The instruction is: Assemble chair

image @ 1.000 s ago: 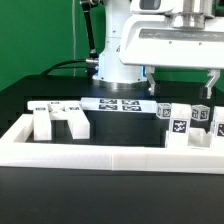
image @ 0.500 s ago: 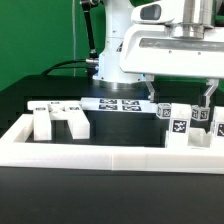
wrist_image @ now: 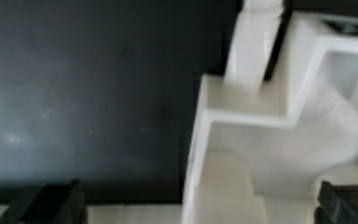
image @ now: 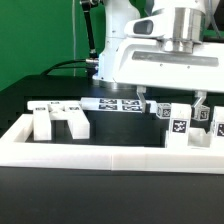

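Exterior and wrist views, chair assembly. My gripper (image: 176, 103) is released: its two fingers (image: 201, 99) are spread wide and grasp nothing. It hangs over the cluster of cube-like chair parts (image: 183, 122), which lies just beside the marker board (image: 118, 104), at the board's end toward the exterior view's right. One finger stands near that end of the board and the other at the cluster's far side. In the wrist view the dark fingertips (wrist_image: 51, 200) sit well apart with a white stepped part (wrist_image: 247, 140) between them. That picture is blurred, so I cannot tell whether either pad touches the part. The slab piece with two blocky legs (image: 55, 118) lies near the marker board's opposite end, toward the exterior view's left and closer to the camera. The white border rail (image: 110, 152) runs across in front of the marker board. The only labels are black-and-white square tags on the marker board, on the cube faces and along the slab's upper edge. Their patterns are too small to read.
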Controlling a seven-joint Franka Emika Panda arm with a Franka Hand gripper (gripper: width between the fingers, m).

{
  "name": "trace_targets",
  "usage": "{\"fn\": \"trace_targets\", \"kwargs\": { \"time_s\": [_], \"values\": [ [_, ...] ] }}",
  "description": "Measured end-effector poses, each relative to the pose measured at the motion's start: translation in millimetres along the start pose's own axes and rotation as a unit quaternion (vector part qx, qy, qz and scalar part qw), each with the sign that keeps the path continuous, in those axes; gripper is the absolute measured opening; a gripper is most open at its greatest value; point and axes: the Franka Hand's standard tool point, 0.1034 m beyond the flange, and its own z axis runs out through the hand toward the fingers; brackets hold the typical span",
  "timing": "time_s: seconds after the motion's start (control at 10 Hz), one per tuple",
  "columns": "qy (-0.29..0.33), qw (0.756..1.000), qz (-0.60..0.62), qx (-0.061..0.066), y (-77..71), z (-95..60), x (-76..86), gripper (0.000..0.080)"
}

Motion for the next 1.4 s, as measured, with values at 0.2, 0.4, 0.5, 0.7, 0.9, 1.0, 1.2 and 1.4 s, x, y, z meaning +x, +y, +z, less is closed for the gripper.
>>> {"fn": "trace_targets", "kwargs": {
  "time_s": [0.2, 0.4, 0.5, 0.7, 0.9, 1.0, 1.2, 1.4],
  "values": [
    [-0.005, 1.0, 0.001, 0.0, -5.5, 6.5, -4.8, 0.0649],
    [-0.005, 1.0, 0.003, 0.0, -9.4, 11.5, -3.0, 0.0649],
    [-0.006, 1.0, 0.003, -0.002, -8.7, 16.3, -3.7, 0.0649],
    [-0.008, 1.0, 0.004, -0.004, -10.9, 22.7, -3.3, 0.0649],
    [-0.012, 1.0, 0.002, -0.008, -9.4, 30.0, -7.4, 0.0649],
    [-0.015, 1.0, 0.001, -0.009, -8.9, 33.4, -9.9, 0.0649],
    [-0.016, 1.0, 0.002, -0.011, -5.5, 34.8, -10.2, 0.0649],
    [-0.016, 1.0, 0.002, -0.011, -5.6, 34.7, -9.9, 0.0639]
  ]
}}
